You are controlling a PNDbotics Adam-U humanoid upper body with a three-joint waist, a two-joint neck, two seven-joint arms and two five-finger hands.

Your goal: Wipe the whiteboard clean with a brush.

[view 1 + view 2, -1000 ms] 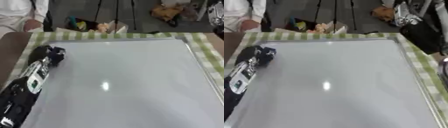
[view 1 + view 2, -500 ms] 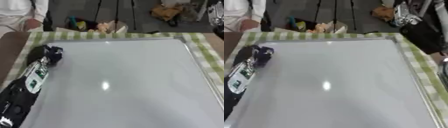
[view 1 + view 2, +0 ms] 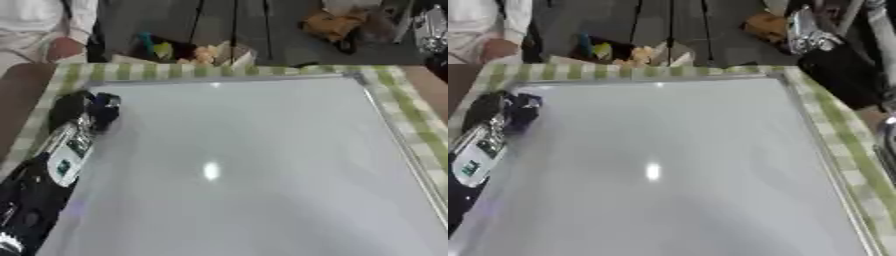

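Observation:
The whiteboard [image 3: 254, 165] lies flat on a green checked cloth [image 3: 411, 115] and looks blank, with one bright glare spot. My left arm comes in from the lower left along the board's left edge. My left hand [image 3: 74, 107] rests on the board's far left corner, curled over a dark brush [image 3: 105, 106] with a pale patch on top. My right arm shows as a black forearm beyond the board's far right corner, ending in a silver right hand [image 3: 805, 31] held off the table.
Bare brown table [image 3: 22, 95] shows left of the cloth. A person's hand and white sleeve [image 3: 52, 47] sit at the far left edge. Tripod legs and bags stand on the floor beyond the table.
My left hand has drifted slightly left along the board's far left corner. The board looks the same.

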